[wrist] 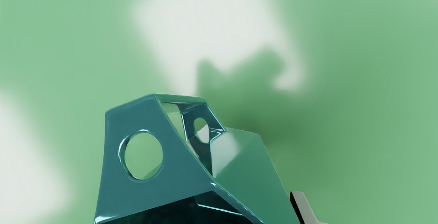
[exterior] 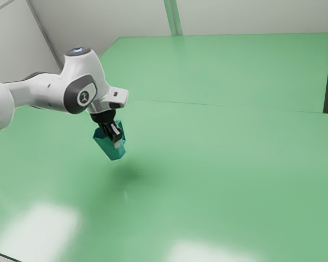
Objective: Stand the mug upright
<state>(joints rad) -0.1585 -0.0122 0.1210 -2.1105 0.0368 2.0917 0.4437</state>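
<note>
1. The mug (exterior: 106, 146) hangs tilted above the tabletop (exterior: 218, 169), its shadow (exterior: 129, 172) falling apart from it.
2. The tool (exterior: 117, 138) is pinching the mug; one fingertip (wrist: 304, 207) shows beside its outer wall, though I can't quite make out where the other one presses.
3. I'd judge the mug light and stiff, with glossy, sloping faces that could slip or swivel in a narrow pinch, and a hard knock might chip it.
4. Best hold, to my mind: squarely across the mug's wall, clear of the holed part (wrist: 184, 179), turning it level before its base takes weight.
</note>
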